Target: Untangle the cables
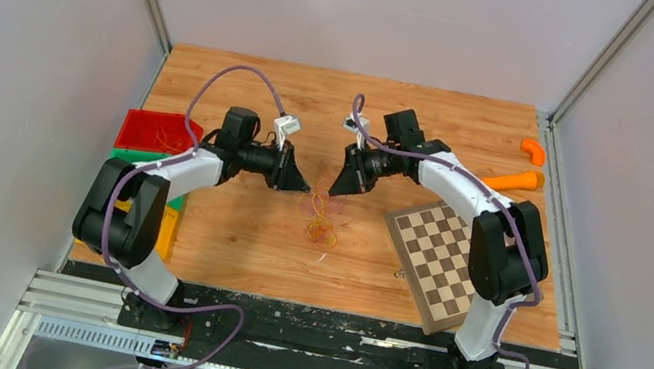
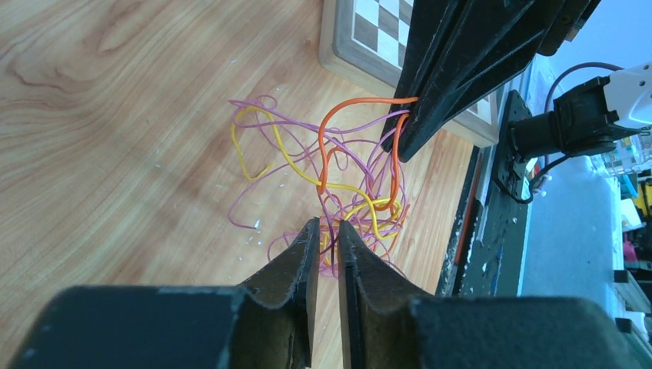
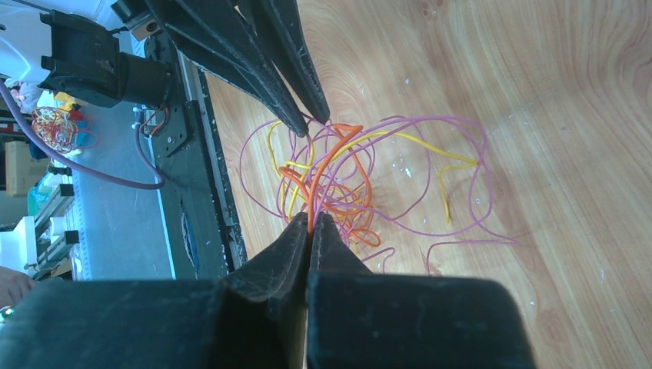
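- Cables (image 1: 321, 222) – hair-thin, glossy, springy strands in orange, yellow and purple – lay curled into 1 loose knot of overlapping loops near the middle of the table (image 1: 247, 94), between the 2 gripper tips and just left of the chessboard (image 1: 437, 255).
- In the wrist views the purple loops spread widest and flattest on the wood, the yellow ones ran through the middle, and the orange cable (image 3: 338, 150) rose off the heap in a stiff arc.
- The right gripper (image 3: 311, 223), matte black with tapering wedge fingers, was pressed together with the orange cable pinched at its tip; the strand ran from there down into the tangle.
- The left gripper (image 2: 327, 231), of the same black wedge shape, pointed at the near edge of the knot with a narrow slot showing between its fingers; whether any strand sat in that slot I could not tell.
- The table was pale varnished wood with a wavy grain, speckled with small white flecks around the cables.
- The chessboard was a flat wooden square of brown and cream checks, lying askew.
- A red bin (image 1: 155, 129) sat at the left edge above green and yellow ones, and 2 orange plastic pieces (image 1: 517, 180) lay at the far right.
- Plain grey walls (image 1: 23, 40) closed in 3 sides, with metal rails along the near edge.
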`<state>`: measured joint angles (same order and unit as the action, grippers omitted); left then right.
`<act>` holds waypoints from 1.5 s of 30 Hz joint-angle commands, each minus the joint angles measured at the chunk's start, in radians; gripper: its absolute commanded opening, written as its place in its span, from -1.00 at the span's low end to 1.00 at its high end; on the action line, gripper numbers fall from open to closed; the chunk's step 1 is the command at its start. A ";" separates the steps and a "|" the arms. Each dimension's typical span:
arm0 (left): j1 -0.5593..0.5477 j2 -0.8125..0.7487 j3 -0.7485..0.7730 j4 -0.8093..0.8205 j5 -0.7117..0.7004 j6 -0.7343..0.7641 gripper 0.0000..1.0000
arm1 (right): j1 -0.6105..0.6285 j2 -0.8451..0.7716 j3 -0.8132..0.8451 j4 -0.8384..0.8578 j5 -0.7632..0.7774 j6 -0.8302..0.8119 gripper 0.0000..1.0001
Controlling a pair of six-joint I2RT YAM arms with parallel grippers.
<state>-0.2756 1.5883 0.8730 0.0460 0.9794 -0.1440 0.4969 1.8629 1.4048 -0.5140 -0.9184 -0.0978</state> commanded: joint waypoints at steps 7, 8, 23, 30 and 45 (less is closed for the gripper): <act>-0.008 -0.068 0.054 -0.012 0.018 -0.011 -1.00 | 0.005 0.016 -0.013 0.035 0.050 -0.019 -0.99; -0.009 -0.113 0.057 -0.027 0.011 -0.014 -1.00 | 0.003 0.023 -0.021 0.036 0.079 -0.028 -0.96; 0.114 -0.382 0.491 -0.464 -0.013 -0.036 -1.00 | 0.001 0.153 -0.077 0.034 0.415 -0.132 -0.88; 0.298 -0.357 0.843 -0.502 0.018 -0.166 -1.00 | -0.006 0.171 -0.109 0.034 0.447 -0.148 -0.83; 0.649 -0.131 1.509 -0.279 -0.081 -0.573 -1.00 | -0.040 0.188 -0.141 0.022 0.456 -0.172 -0.63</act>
<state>0.3168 1.4322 2.2742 -0.3332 0.9684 -0.6029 0.4858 2.0094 1.3045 -0.4606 -0.5529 -0.2226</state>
